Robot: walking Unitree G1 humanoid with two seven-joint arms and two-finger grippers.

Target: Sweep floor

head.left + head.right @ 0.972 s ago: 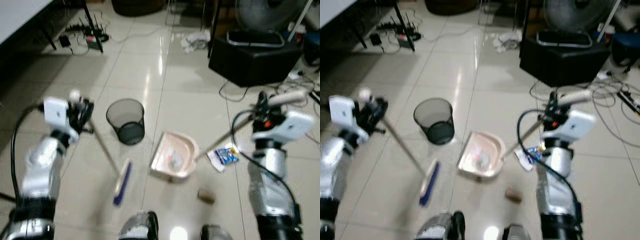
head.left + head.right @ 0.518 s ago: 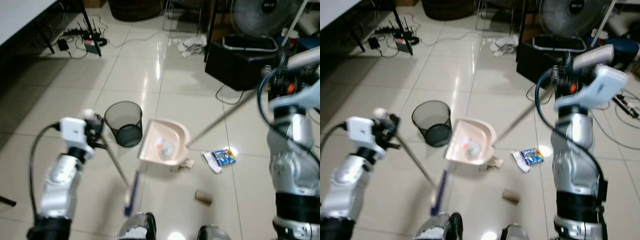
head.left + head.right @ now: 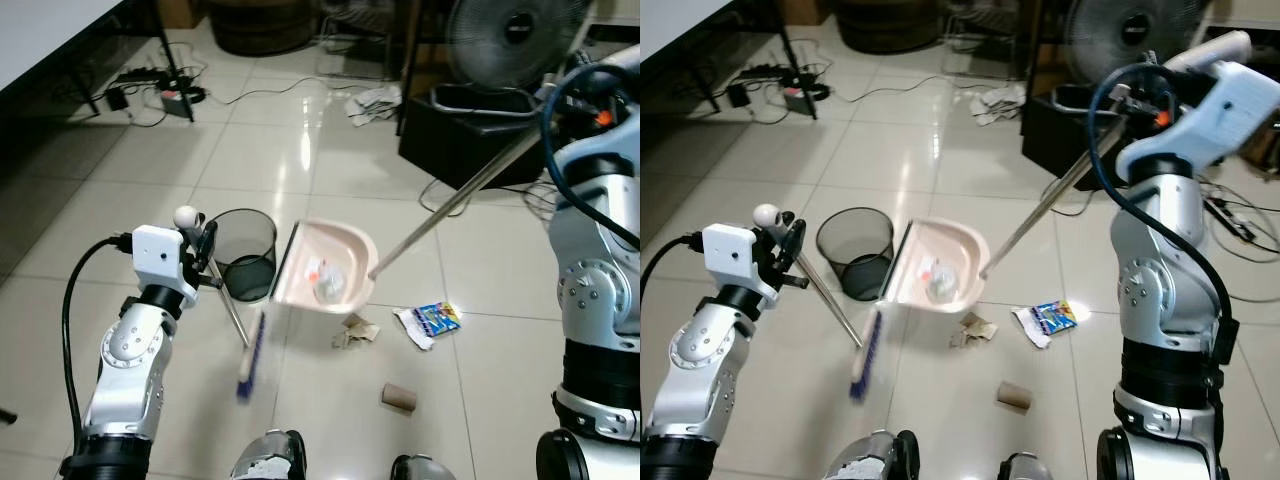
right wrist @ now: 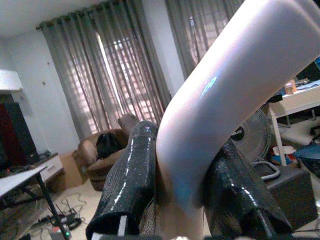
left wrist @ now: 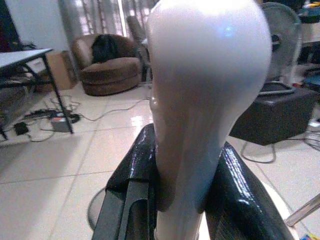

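Observation:
My left gripper is shut on the white knob end of the broom handle; the thin pole slants down to the blue broom head on the tiles. Held high at the right, my right gripper is shut on the dustpan handle. The long pole runs down to the pale pink dustpan, which is lifted and tilted beside the black mesh bin, with bits of rubbish in it. On the floor lie crumpled paper, a blue-and-white wrapper and a cardboard roll.
A black box with a fan on it stands at the back right, with cables on the floor near it. A table leg and a power strip are at the back left. My feet are at the bottom edge.
My right arm has risen, lifting and tilting the dustpan closer to the bin. The top of the broom handle has moved slightly toward the middle. The camera has tilted up a little.

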